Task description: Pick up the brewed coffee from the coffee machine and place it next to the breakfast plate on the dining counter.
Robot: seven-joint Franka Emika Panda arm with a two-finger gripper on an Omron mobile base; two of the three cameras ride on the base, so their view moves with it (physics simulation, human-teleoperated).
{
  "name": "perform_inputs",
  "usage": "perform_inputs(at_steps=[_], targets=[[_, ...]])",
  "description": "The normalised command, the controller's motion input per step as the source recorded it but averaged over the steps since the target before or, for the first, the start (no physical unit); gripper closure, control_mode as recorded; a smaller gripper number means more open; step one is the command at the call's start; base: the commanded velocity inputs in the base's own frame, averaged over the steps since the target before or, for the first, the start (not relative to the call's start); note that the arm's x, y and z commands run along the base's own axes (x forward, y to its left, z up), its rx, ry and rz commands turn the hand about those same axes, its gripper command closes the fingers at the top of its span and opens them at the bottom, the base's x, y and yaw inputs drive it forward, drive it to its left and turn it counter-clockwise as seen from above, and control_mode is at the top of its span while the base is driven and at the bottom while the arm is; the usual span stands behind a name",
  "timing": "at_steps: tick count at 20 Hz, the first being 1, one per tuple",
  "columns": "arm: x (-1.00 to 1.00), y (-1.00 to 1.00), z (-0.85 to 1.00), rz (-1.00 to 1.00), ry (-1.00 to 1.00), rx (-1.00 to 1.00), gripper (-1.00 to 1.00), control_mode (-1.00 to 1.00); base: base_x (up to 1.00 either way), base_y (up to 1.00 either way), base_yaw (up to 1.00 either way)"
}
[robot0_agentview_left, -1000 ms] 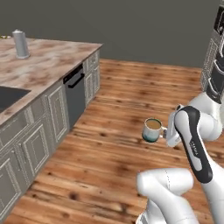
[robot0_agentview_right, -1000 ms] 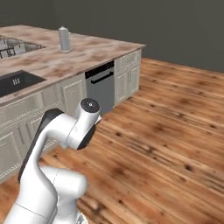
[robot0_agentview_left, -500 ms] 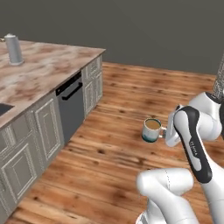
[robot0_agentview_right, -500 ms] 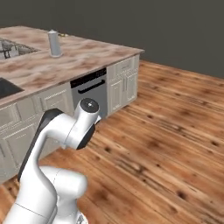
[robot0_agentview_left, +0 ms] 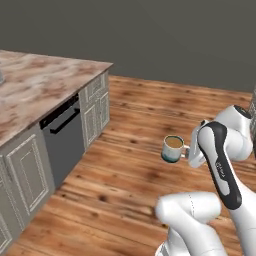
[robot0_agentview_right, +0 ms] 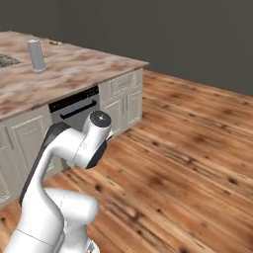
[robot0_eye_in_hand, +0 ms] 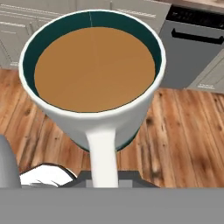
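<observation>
The brewed coffee (robot0_agentview_left: 173,148) is a white mug with a teal base, held upright in the air above the wooden floor, full of light brown coffee. My gripper (robot0_agentview_left: 190,151) is shut on its side handle, just right of the mug. In the hand view the mug (robot0_eye_in_hand: 94,70) looms close, and its white handle (robot0_eye_in_hand: 103,157) runs down toward the hand. The coffee machine is out of view.
A marble top on cream cabinets (robot0_agentview_left: 35,90) with a dark dishwasher front (robot0_agentview_left: 62,135) stands to the left, and is also seen from the right base (robot0_agentview_right: 74,69). A grey cylinder (robot0_agentview_right: 36,55) stands on it. Open wooden floor (robot0_agentview_left: 145,115) stretches to a dark wall.
The whole picture has shifted: the base has moved and the cabinets have slid leftward in both base views. The mug stays held in the same place beside the arm.
</observation>
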Motion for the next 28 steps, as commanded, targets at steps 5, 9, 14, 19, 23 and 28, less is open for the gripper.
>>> perform_inputs(at_steps=[5, 9, 14, 19, 23, 28], targets=[[0.00, 0.00, 0.00, 0.00, 0.00, 0.00, 1.00, 1.00, 1.00, -0.68, 0.00], [0.00, 0.00, 0.00, 0.00, 0.00, 0.00, 1.00, 1.00, 1.00, -0.58, 0.00], [0.00, 0.00, 0.00, 0.00, 0.00, 0.00, 1.00, 1.00, 1.00, -0.52, 0.00], [0.00, 0.00, 0.00, 0.00, 0.00, 0.00, 1.00, 1.00, 1.00, -0.46, 0.00], [0.00, 0.00, 0.00, 0.00, 0.00, 0.00, 1.00, 1.00, 1.00, -0.36, 0.00], [0.00, 0.00, 0.00, 0.00, 0.00, 0.00, 1.00, 1.00, 1.00, -0.12, 0.00]])
